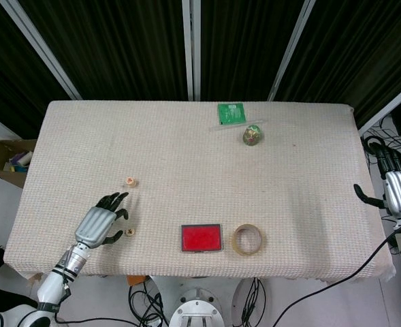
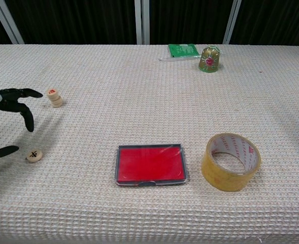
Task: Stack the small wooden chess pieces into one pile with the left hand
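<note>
A short stack of small round wooden chess pieces (image 1: 131, 181) (image 2: 54, 97) stands on the left part of the table. A single loose chess piece (image 1: 129, 232) (image 2: 34, 155) lies flat nearer the front edge. My left hand (image 1: 102, 223) (image 2: 9, 111) hovers just left of the loose piece, fingers spread, holding nothing. My right hand (image 1: 395, 188) hangs beyond the table's right edge, away from the pieces, with nothing in it.
A red rectangular pad (image 1: 201, 238) (image 2: 150, 165) and a roll of yellow tape (image 1: 247, 240) (image 2: 231, 161) lie near the front edge. A green packet (image 1: 231, 113) (image 2: 183, 50) and a small foil-wrapped item (image 1: 252, 135) (image 2: 209, 59) sit at the back.
</note>
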Tool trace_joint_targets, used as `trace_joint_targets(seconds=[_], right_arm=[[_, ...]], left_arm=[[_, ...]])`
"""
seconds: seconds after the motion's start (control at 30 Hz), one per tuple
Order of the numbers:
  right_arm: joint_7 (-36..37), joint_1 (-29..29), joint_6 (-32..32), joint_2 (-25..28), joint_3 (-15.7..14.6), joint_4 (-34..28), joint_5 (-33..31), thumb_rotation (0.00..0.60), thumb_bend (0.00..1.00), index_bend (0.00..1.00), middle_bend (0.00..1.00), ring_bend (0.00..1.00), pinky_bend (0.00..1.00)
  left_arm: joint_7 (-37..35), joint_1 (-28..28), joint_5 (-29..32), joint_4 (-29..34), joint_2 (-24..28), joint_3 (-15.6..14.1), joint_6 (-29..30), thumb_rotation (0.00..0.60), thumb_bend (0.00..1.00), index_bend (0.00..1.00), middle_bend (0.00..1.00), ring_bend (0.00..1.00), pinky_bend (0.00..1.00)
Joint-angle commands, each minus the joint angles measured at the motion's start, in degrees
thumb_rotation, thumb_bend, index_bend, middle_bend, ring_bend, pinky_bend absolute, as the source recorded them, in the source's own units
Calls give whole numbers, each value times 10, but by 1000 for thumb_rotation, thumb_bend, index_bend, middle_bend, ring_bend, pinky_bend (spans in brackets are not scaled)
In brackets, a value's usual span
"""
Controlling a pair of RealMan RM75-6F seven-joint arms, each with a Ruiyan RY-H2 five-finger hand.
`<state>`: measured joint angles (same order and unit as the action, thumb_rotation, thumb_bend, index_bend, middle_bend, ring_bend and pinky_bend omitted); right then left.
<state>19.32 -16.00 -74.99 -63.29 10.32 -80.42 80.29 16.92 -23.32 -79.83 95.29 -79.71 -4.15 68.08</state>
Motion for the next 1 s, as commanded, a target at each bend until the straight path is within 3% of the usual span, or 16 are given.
trace_joint_targets(seconds=[0.03, 1.0], right_arm=[[1, 2, -2, 1, -1, -1, -1, 600, 261, 0, 78, 0, 0], [-1, 6, -5, 5, -2, -6, -1, 600, 262, 0, 77, 0, 0]], left_arm=[[4, 5, 1, 4, -5, -3, -2, 600, 314, 410, 36, 24, 125], [45, 18, 19, -30, -57, 9, -20, 600, 352, 450, 35, 24, 125]])
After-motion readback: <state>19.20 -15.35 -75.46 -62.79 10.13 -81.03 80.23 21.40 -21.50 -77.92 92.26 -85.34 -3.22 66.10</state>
